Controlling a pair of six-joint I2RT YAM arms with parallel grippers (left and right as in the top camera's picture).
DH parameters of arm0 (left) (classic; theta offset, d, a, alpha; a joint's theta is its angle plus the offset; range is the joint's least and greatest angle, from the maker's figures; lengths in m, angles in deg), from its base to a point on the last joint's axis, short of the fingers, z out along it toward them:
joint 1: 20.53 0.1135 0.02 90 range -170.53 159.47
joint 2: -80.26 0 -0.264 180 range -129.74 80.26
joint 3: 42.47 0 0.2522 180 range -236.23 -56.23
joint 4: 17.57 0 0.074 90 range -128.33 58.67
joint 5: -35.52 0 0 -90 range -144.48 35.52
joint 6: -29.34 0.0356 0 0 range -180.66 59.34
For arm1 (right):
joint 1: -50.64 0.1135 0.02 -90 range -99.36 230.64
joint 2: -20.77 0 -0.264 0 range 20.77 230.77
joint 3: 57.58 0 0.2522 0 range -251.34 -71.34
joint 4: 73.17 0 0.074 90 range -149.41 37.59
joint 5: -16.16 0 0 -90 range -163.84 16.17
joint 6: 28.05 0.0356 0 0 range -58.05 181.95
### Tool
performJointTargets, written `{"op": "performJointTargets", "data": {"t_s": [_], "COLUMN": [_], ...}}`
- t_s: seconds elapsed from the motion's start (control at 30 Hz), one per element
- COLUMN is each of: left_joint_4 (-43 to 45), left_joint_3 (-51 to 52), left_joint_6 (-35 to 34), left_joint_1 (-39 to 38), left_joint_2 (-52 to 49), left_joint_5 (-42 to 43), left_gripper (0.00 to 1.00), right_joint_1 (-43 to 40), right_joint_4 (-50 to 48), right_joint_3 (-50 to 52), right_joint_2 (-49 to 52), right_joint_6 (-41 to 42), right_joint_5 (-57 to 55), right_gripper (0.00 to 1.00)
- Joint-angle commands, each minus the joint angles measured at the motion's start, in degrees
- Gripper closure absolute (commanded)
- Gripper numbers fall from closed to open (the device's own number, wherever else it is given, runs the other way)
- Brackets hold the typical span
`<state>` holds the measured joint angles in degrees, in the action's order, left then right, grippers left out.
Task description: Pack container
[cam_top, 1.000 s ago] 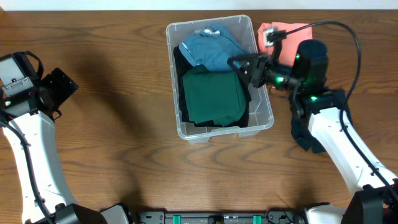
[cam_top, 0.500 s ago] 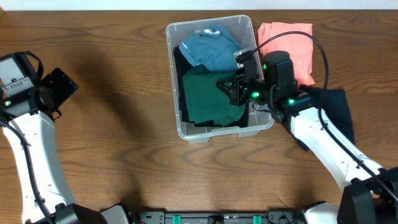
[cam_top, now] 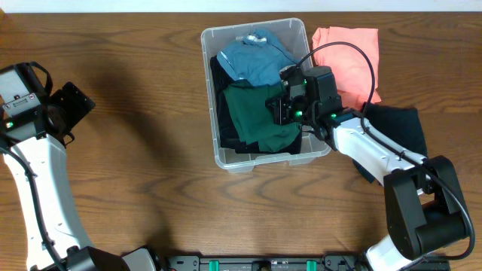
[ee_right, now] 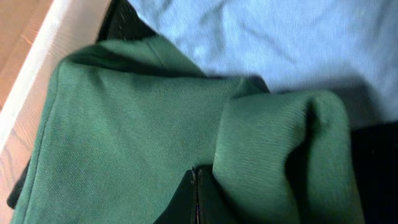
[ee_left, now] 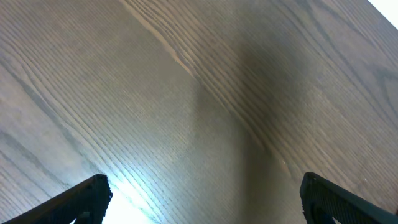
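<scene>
**A:** Where's the tub?

**B:** The clear rectangular plastic container sits at twelve o'clock on the table, a touch right of centre. A folded green knit cloth lies at its six o'clock end and a blue cloth at its twelve, both on a black cloth.

**A:** And the hands?

**B:** The right gripper is inside the tub, at the green cloth's three o'clock edge. Its wrist camera shows the fingers pressed together, tips in a bunched fold. I can't tell whether fabric is caught between them. The left gripper hangs at nine o'clock, jaws spread, over bare wood.

**A:** So the step is settling the green one?

**B:** That's my reading. I'd press the raised fold down flat and toward the wall, and keep the tips off the blue cloth. I'd lift straight up so nothing drags out.

**A:** What's left?

**B:** A coral cloth lies at the tub's two o'clock and a dark navy cloth at four, both outside on the table.

**A:** Surface?

**B:** A brown wood-grain table, slightly glossy. The tub might slide if shoved. Of the room only a pale strip shows at twelve.
</scene>
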<state>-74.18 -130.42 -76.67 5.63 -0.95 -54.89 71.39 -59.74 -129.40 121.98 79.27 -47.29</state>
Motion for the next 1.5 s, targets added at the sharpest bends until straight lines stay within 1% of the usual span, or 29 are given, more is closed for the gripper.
{"op": "performJointTargets", "data": {"t_s": [0.0, 0.03, 0.07, 0.1, 0.17, 0.23, 0.27, 0.3, 0.37, 0.5, 0.6, 0.67, 0.77, 0.83, 0.93, 1.03, 1.07, 1.13, 1.2, 1.3, 1.4, 1.47], "left_joint_4": [0.0, 0.0, 0.0, 0.0, 0.0, 0.0, 0.0, 0.0, 0.0, 0.0, 0.0, 0.0, 0.0, 0.0, 0.0, 0.0, 0.0, 0.0, 0.0, 0.0, 0.0, 0.0], "left_joint_3": [-0.5, -0.5, -0.5, -0.5, -0.5, -0.5, -0.5, -0.5, -0.5, -0.5, -0.5, -0.5, -0.5, -0.5, -0.5, -0.5, -0.5, -0.5, -0.5, -0.5, -0.5, -0.5], "left_joint_6": [1.0, 1.0, 1.0, 1.0, 1.0, 1.0, 0.9, 1.0, 1.0, 1.0, 1.0, 1.0, 1.0, 1.0, 0.9, 1.0, 1.0, 1.0, 1.0, 1.0, 1.0, 1.0], "left_joint_1": [0.3, 0.3, 0.3, 0.3, 0.3, 0.3, 0.3, 0.3, 0.3, 0.3, 0.3, 0.3, 0.3, 0.3, 0.3, 0.3, 0.3, 0.3, 0.3, 0.3, 0.3, 0.3], "left_joint_2": [0.7, 0.7, 0.7, 0.7, 0.7, 0.7, 0.7, 0.7, 0.7, 0.7, 0.7, 0.7, 0.7, 0.7, 0.7, 0.7, 0.7, 0.7, 0.7, 0.7, 0.7, 0.7], "left_joint_5": [-0.3, -0.3, -0.3, -0.3, -0.3, -0.3, -0.3, -0.3, -0.3, -0.3, -0.3, -0.3, -0.3, -0.3, -0.3, -0.3, -0.3, -0.3, -0.3, -0.3, -0.3, -0.3], "left_gripper": [0.02, 0.02, 0.02, 0.02, 0.02, 0.02, 0.02, 0.02, 0.02, 0.02, 0.02, 0.02, 0.02, 0.02, 0.02, 0.02, 0.02, 0.02, 0.02, 0.02, 0.02, 0.02], "right_joint_1": [0.2, 0.1, 0.0, -0.2, -0.7, -1.5, -2.3, -3.1, -5.7, -14.3, -22.1, -27.0, -32.1, -34.8, -38.3, -39.8, -40.1, -40.5, -40.6, -40.6, -40.6, -40.7], "right_joint_4": [-0.3, -0.2, -0.2, -0.2, -0.2, -0.2, -0.3, -0.2, -0.3, 0.4, 2.8, 5.6, 8.5, 9.0, 7.9, 6.1, 5.5, 5.6, 6.9, 12.9, 19.5, 24.3], "right_joint_3": [-0.5, -0.8, -1.1, -1.4, -2.1, -3.0, -3.4, -3.7, -4.0, -4.0, -4.0, -4.0, -4.0, -4.0, -4.1, -4.1, -4.3, -5.6, -8.0, -16.3, -24.9, -31.5], "right_joint_2": [0.0, -0.8, -1.7, -3.0, -6.1, -10.3, -12.8, -14.8, -19.1, -24.2, -24.5, -23.4, -20.5, -17.6, -12.0, -7.6, -5.9, -3.0, -0.7, 3.6, 7.4, 10.5], "right_joint_6": [0.7, 0.7, 0.7, 0.7, 1.9, 4.6, 5.2, 5.3, 5.8, 5.8, 5.8, 5.7, 4.6, 4.3, 4.3, 4.3, 4.2, 1.7, -1.8, -7.0, -10.2, -10.9], "right_joint_5": [1.2, 2.6, 4.0, 5.2, 5.8, 6.2, 6.5, 6.5, 6.3, 6.3, 6.1, 3.7, -1.4, -4.8, -5.3, -5.3, -5.3, -4.9, -3.5, -2.3, -2.8, -2.7], "right_gripper": [0.99, 0.98, 0.93, 0.82, 0.54, 0.31, 0.24, 0.19, 0.15, 0.11, 0.11, 0.12, 0.14, 0.15, 0.16, 0.17, 0.2, 0.24, 0.22, 0.16, 0.13, 0.12]}}
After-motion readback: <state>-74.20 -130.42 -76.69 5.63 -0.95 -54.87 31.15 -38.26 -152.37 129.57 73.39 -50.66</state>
